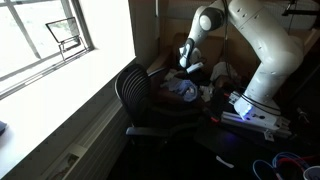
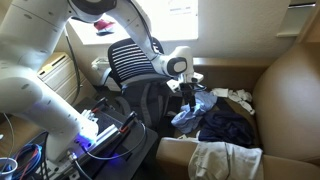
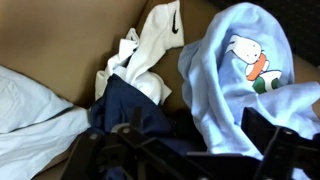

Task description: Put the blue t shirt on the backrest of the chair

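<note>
The light blue t shirt (image 3: 235,80), with a cartoon print, lies crumpled on a pile of clothes. It also shows in both exterior views (image 1: 183,88) (image 2: 188,110). The black mesh chair stands beside the pile, its backrest (image 1: 135,90) (image 2: 128,58) bare. My gripper (image 3: 198,135) hangs just above the shirt's edge with its fingers wide apart, one on each side of a blue fold. It shows in both exterior views (image 1: 190,68) (image 2: 189,92). It holds nothing that I can see.
A dark navy garment (image 3: 130,105) (image 2: 228,122), a white cloth (image 3: 30,110) (image 2: 225,158) and a white garment with a black swoosh (image 3: 160,35) lie around the shirt on the brown seat. Cables lie near the arm's base. A window (image 1: 40,30) is beside the chair.
</note>
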You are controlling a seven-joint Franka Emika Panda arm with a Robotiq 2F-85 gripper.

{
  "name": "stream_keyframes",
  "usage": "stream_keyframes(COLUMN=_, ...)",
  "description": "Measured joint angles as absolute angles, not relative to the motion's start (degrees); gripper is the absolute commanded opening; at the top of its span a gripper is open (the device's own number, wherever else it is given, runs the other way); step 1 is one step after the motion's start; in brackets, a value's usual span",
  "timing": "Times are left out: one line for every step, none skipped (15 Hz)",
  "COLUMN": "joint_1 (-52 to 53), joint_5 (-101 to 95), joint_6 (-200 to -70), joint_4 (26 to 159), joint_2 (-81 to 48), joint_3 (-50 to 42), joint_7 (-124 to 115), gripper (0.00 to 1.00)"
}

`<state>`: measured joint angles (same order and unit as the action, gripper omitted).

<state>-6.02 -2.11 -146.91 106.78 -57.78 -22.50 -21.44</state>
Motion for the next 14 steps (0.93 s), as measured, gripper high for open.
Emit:
stream_keyframes(joint_1=-6.0, joint_5=-2.1, joint_6=-146.9, joint_4=106.6, joint_2=-58.1, joint_3=-22.5, joint_7=-21.5, gripper=1.00)
stream_keyframes(joint_1=-5.9, joint_5=-2.1, joint_6=-146.9, joint_4=106.7, joint_2=-58.0, joint_3=-22.5, joint_7=-21.5, gripper=1.00)
stream_keyframes(joint_1=-5.7, joint_5=-2.1, joint_6=-146.9, joint_4=106.7, joint_2=-57.8, joint_3=-22.5, joint_7=-21.5, gripper=1.00)
stream_keyframes(joint_1=-5.5, joint_5=-2.1, joint_6=-146.9, joint_4=106.7, joint_2=-57.6, joint_3=-22.5, joint_7=-21.5, gripper=1.00)
stream_keyframes(joint_1=-5.5, joint_5=-1.7, joint_6=-147.8, joint_4=106.8, joint_2=-57.6, joint_3=-22.3, joint_7=-21.6, gripper=1.00)
stream_keyframes(joint_1=-5.6, joint_5=-1.1, joint_6=-148.9, joint_4=106.9, joint_2=-57.9, joint_3=-22.1, joint_7=-22.1, gripper=1.00)
stream_keyframes(joint_1=-5.7, joint_5=-0.2, joint_6=-150.4, joint_4=106.7, joint_2=-58.7, joint_3=-21.9, joint_7=-22.9, gripper=1.00)
stream_keyframes(joint_1=-5.9, joint_5=0.9, joint_6=-152.7, joint_4=106.5, joint_2=-59.9, joint_3=-21.8, joint_7=-23.8, gripper=1.00)
stream_keyframes(joint_1=-6.1, joint_5=2.2, joint_6=-155.2, joint_4=106.2, joint_2=-61.4, joint_3=-21.6, joint_7=-24.5, gripper=1.00)
stream_keyframes(joint_1=-6.2, joint_5=3.4, joint_6=-158.0, joint_4=105.8, joint_2=-63.0, joint_3=-21.6, joint_7=-25.2, gripper=1.00)
stream_keyframes(joint_1=-6.2, joint_5=4.4, joint_6=-160.6, joint_4=105.3, joint_2=-64.6, joint_3=-21.6, joint_7=-25.9, gripper=1.00)
stream_keyframes(joint_1=-6.2, joint_5=5.1, joint_6=-162.5, joint_4=104.7, joint_2=-66.1, joint_3=-21.6, joint_7=-26.5, gripper=1.00)
stream_keyframes(joint_1=-6.2, joint_5=5.2, joint_6=-163.2, joint_4=104.1, joint_2=-67.1, joint_3=-21.6, joint_7=-26.9, gripper=1.00)
stream_keyframes(joint_1=-6.2, joint_5=5.2, joint_6=-163.5, joint_4=103.7, joint_2=-67.5, joint_3=-21.7, joint_7=-27.2, gripper=0.75)
